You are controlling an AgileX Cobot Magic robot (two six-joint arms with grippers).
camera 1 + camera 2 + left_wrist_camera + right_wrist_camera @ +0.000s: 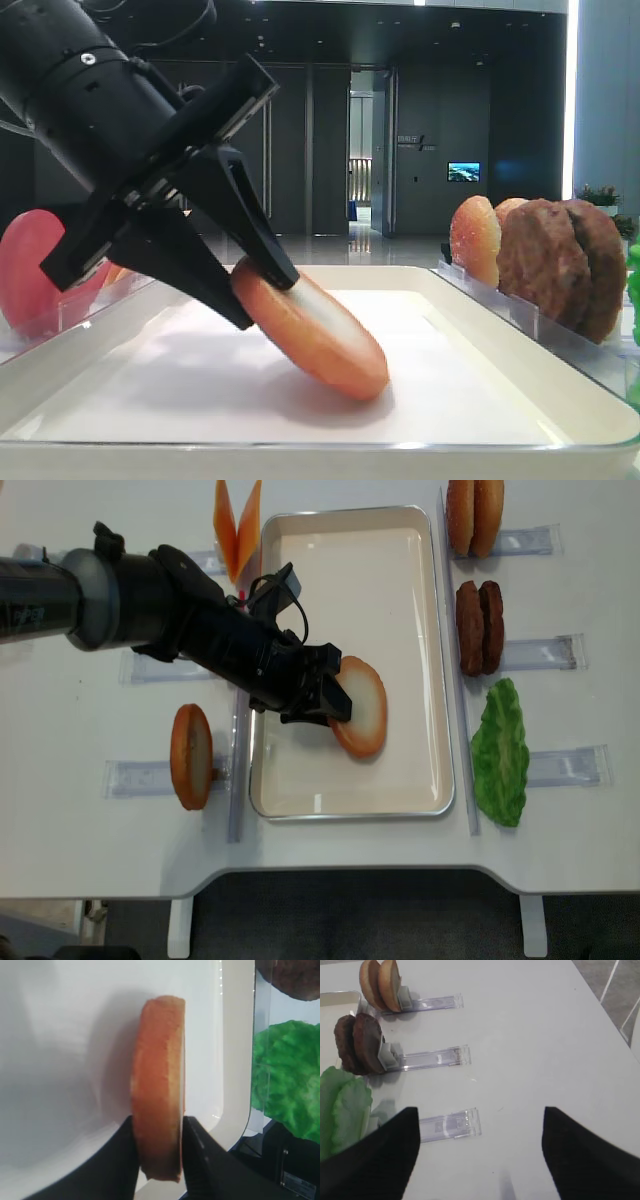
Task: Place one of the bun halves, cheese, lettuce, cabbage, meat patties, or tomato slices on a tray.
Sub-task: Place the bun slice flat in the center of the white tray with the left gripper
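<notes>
Bun half (362,706): golden-brown rim, pale face, tilted, lower edge on tray (350,525), mid-frame. Left gripper (330,695) angled down from upper left, clamping bun's upper edge.

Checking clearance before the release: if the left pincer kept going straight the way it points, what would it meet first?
Probably the cream-white tray floor: the left pincer angles down, straddling the tilted round golden-rimmed bun half, whose lower edge already rests there.

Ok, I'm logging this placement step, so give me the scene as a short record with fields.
held item: bun half, tilted, lower edge on the tray
left end effector: fingers on both sides of the bun half
right end effector: open, above bare table
tray: holds only the bun half
right of tray: meat patties, lettuce
</notes>
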